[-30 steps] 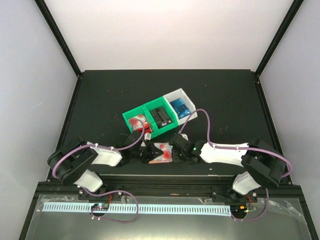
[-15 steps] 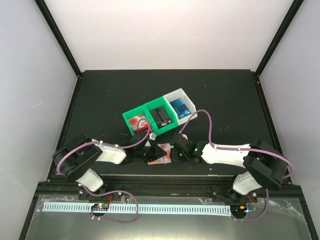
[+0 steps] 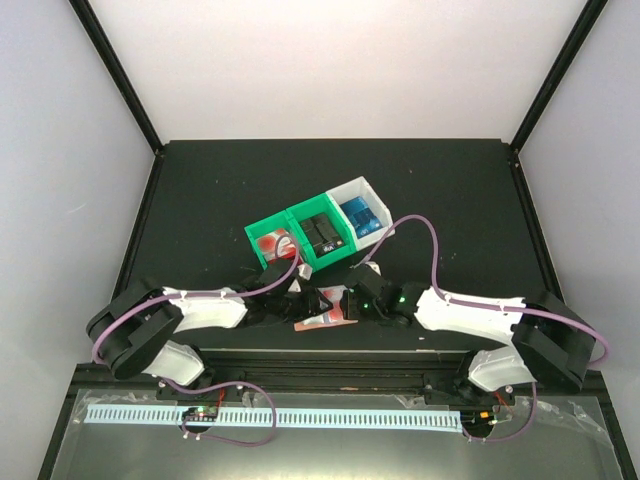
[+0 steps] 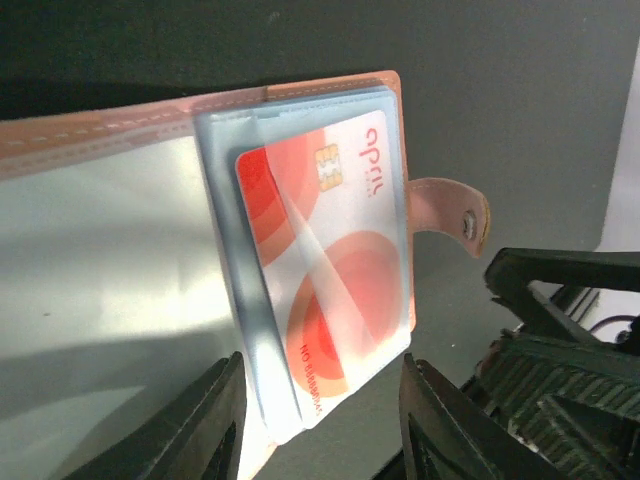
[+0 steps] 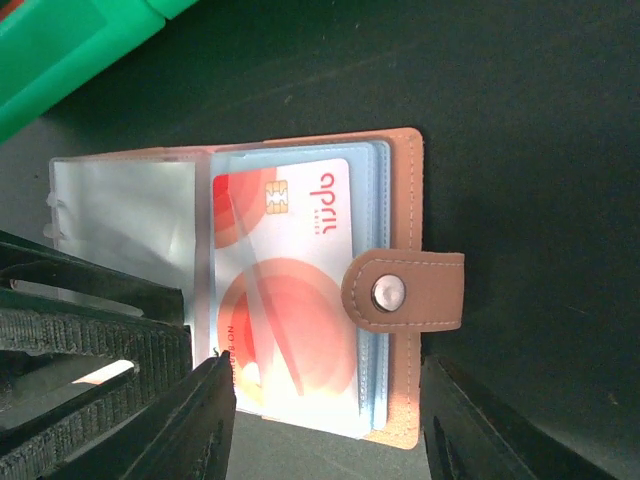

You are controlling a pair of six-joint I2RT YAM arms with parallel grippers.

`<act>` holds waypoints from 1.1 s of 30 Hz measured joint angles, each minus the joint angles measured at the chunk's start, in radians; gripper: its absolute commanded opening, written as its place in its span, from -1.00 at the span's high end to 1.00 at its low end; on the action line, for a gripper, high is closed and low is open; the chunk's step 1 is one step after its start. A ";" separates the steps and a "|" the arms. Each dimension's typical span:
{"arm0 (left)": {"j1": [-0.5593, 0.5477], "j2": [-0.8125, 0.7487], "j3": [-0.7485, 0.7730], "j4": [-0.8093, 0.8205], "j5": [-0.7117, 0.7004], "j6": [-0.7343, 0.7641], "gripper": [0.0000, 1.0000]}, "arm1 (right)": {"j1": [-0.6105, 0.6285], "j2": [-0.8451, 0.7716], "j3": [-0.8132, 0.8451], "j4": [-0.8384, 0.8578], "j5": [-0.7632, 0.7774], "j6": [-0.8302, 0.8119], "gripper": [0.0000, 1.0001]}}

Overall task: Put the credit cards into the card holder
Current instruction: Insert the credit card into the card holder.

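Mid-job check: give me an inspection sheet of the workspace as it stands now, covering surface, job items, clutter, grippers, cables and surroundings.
Surface: black table, no marks seen.
Job's things: card holder lies open between the arms; one credit card sits in its clear sleeve; a red-and-white item, perhaps another card, lies in the green bin.
Clutter: black items in the green bin's second compartment; blue item in the white bin.
Grippers: left gripper and right gripper both part open, straddling the holder; contact unclear.
Cables: purple cables along both arms, no snag seen.
Surroundings: white walls, black frame posts.
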 measured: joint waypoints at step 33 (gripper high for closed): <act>-0.007 0.075 0.061 -0.093 -0.053 0.128 0.97 | 0.000 0.001 0.005 0.040 -0.084 -0.032 0.23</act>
